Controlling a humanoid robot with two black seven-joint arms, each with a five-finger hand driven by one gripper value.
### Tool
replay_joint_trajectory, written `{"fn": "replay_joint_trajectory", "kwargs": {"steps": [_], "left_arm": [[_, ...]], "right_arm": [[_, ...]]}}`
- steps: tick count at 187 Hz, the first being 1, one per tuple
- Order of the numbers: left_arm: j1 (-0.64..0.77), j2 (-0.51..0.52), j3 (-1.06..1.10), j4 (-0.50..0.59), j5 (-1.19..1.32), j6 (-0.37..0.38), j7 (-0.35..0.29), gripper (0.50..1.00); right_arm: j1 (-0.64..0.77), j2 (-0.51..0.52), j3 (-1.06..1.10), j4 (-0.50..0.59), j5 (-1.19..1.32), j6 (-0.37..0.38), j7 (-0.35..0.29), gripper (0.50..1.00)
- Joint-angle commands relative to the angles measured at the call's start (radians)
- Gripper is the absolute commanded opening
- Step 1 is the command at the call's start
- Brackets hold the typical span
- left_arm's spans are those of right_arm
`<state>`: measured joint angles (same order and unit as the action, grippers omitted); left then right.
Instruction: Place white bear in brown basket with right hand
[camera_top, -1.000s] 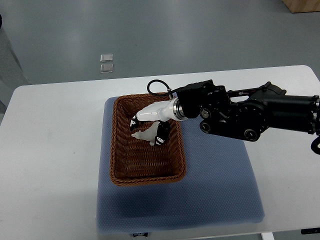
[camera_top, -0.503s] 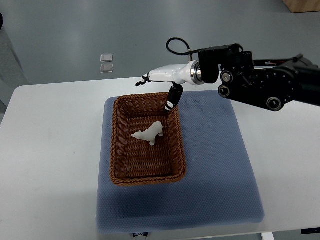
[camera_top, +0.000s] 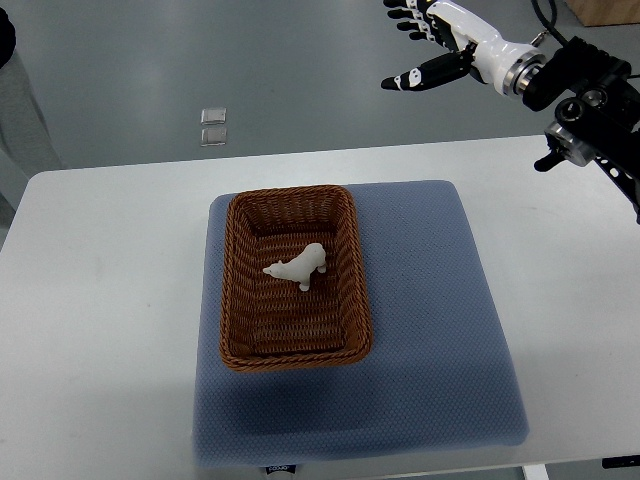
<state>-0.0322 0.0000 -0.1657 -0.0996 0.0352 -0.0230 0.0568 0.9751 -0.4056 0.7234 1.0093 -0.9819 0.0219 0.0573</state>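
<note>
A small white bear (camera_top: 299, 266) lies on its own inside the brown wicker basket (camera_top: 233, 330), near the basket's middle. My right hand (camera_top: 430, 45) is high at the top right, well away from the basket and above the floor beyond the table. Its white-and-black fingers (camera_top: 412, 78) are spread and hold nothing. The black right arm (camera_top: 590, 105) runs off the right edge. The left arm does not show.
The basket stands on a blue-grey mat (camera_top: 430, 330) on a white table (camera_top: 100, 300). Two small pale squares (camera_top: 212, 126) lie on the grey floor beyond the table's far edge. A wooden corner (camera_top: 605, 10) shows at the top right.
The right hand let go of the bear, which now rests in the basket. The hand then rose and drew back to the upper right, away from the basket.
</note>
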Motion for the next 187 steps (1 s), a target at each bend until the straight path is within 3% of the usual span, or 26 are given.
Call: {"fn": "replay_joint_trajectory", "kwargs": {"steps": [1,50,94,113,152,187], "left_arm": [[0.000,0.000,0.000,0.000,0.000,0.000,0.000,1.000],[0.000,0.000,0.000,0.000,0.000,0.000,0.000,1.000],[0.000,0.000,0.000,0.003,0.000,0.000,0.000,1.000],[0.000,0.000,0.000,0.000,0.000,0.000,0.000,1.000],[0.000,0.000,0.000,0.000,0.000,0.000,0.000,1.000],[0.000,0.000,0.000,0.000,0.000,0.000,0.000,1.000]], "right_arm": [[-0.087,0.031,0.113,-0.015,0.014,-0.043,0.041,0.921],[-0.182,0.169,0.421,-0.155,0.354,-0.048,0.045,0.923],[-0.194,0.195,0.470,-0.288,0.661,-0.031,0.055,0.921],[-0.202,0.195,0.467,-0.345,0.799,0.067,0.052,0.924],[-0.216,0.232,0.443,-0.442,0.802,0.263,0.091,0.924],[-0.216,0.228,0.337,-0.482,0.772,0.291,0.098,0.924]]}}
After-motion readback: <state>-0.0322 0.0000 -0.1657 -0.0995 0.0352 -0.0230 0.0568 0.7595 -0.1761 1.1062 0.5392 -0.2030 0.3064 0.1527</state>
